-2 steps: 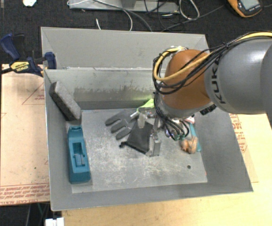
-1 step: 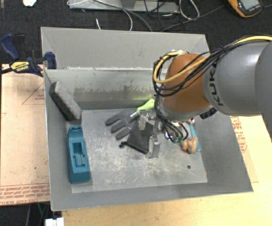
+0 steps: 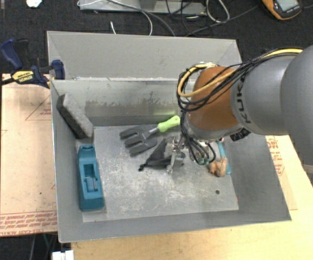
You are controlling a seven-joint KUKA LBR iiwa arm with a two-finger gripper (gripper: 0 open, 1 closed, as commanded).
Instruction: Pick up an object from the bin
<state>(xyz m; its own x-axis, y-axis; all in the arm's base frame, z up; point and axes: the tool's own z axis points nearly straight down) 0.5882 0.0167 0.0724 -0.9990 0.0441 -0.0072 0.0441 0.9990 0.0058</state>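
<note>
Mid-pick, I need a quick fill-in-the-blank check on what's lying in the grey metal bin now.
1. The long blue plastic block lies at the grey metal bin's ____ side in the camera view.
2. The grey fork-shaped tool has a ____ handle.
3. The end effector hangs over a flat pointed thing coloured ____.
Missing words: left; green; black.

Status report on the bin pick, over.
End effector at centre of bin, on black angular piece. Grey hand rake, green handle, crowding it from behind.
</note>
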